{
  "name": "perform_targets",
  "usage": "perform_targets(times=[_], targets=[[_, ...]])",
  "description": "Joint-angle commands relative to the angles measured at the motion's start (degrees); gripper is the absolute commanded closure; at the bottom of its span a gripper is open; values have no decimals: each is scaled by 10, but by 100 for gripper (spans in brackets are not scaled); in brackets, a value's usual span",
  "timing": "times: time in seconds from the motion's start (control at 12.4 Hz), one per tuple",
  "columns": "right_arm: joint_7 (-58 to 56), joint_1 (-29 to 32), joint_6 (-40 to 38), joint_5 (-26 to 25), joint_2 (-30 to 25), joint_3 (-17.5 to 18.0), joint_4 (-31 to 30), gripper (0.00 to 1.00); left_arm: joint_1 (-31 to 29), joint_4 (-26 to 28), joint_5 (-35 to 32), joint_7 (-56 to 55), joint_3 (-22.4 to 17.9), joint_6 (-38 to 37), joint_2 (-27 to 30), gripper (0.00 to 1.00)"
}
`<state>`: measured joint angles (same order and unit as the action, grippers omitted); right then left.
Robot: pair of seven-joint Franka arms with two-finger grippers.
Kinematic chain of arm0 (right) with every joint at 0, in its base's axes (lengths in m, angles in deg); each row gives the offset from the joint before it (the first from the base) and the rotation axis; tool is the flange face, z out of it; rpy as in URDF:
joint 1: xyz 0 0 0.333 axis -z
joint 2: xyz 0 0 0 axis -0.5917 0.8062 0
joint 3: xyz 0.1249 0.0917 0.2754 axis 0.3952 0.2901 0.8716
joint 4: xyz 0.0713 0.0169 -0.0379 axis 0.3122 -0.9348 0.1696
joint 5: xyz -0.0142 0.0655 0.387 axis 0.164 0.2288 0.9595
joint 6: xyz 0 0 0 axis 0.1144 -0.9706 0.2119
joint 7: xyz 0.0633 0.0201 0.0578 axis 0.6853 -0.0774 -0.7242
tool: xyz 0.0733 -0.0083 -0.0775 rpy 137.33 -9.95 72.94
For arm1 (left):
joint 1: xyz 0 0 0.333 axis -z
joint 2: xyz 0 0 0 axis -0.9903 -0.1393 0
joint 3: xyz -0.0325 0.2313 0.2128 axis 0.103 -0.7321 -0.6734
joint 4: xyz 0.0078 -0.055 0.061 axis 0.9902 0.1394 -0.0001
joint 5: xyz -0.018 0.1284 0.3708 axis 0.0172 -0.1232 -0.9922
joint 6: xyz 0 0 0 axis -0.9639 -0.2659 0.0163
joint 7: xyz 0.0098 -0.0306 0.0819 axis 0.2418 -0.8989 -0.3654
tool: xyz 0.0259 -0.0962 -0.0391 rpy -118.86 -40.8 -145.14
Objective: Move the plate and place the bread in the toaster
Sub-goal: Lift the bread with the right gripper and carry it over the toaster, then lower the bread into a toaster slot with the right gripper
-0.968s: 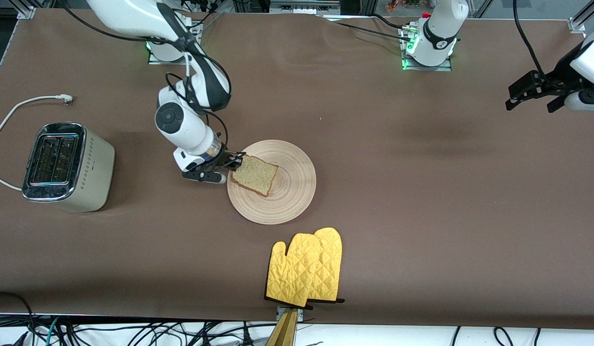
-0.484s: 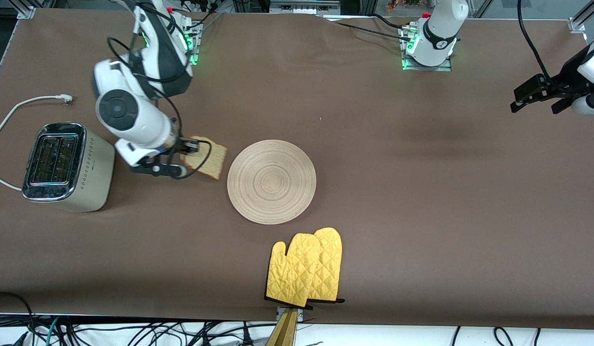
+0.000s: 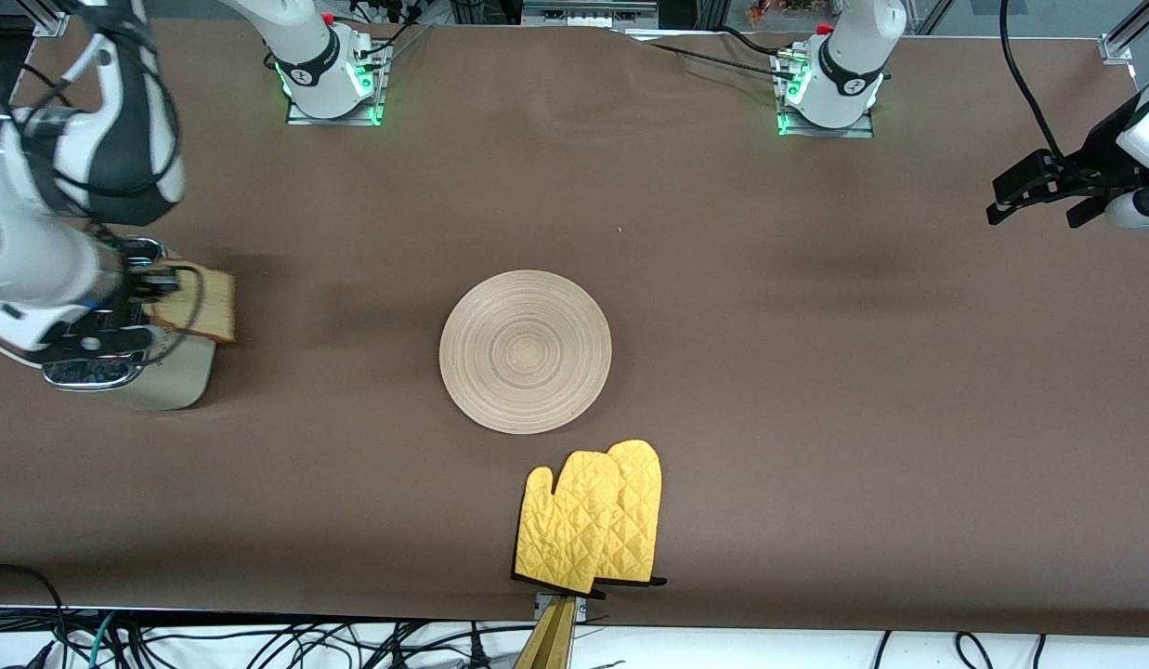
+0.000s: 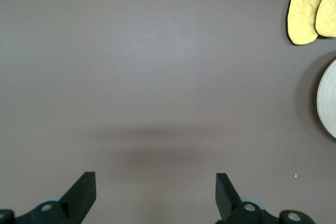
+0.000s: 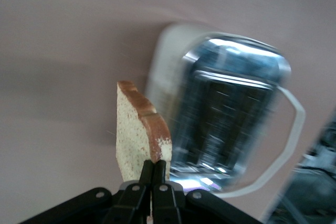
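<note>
Worktop (image 3: 816, 390), covered in brown cloth, carries every item noted here. Toaster (image 3: 170, 386), cream-bodied with a chrome top, stands at the right arm's end of the worktop and is largely covered by the right arm in the front view; the right wrist view shows its two slots facing up. Plate (image 3: 525, 351), round with ring grain, lies bare near the middle of the worktop. Two yellow oven mitts (image 3: 593, 520) lie overlapping, nearer the front camera than the plate. Right claw (image 3: 147, 288) is over the toaster, clamped tight on the bread (image 3: 202, 305), which it grips by one edge. Left claw (image 3: 1038, 195) waits with fingers spread wide and holding nothing, over bare cloth at the left arm's end.
</note>
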<state>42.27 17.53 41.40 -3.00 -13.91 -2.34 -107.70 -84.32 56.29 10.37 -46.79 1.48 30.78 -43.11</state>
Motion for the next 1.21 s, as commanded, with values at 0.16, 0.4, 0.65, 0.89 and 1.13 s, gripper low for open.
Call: perform_targets(times=[0.16,0.4,0.65,0.89,1.13], targets=[[-58,-1,-75,-112,10,-9,88,100,-4,-19,-14,2,5,-8,-7,0],[-36,1,-70,-141,36,-13,89,100,-4,-19,-14,2,5,-9,-8,0],[-7,13,-47,-144,70,-12,89,100,-5,-19,-14,3,5,-8,-9,0],[-7,21,-31,-142,83,-13,89,100,-1,-20,-13,2,7,-8,-8,0],[-7,22,-7,-142,94,-13,89,100,-5,-20,-12,4,3,-8,-9,0]])
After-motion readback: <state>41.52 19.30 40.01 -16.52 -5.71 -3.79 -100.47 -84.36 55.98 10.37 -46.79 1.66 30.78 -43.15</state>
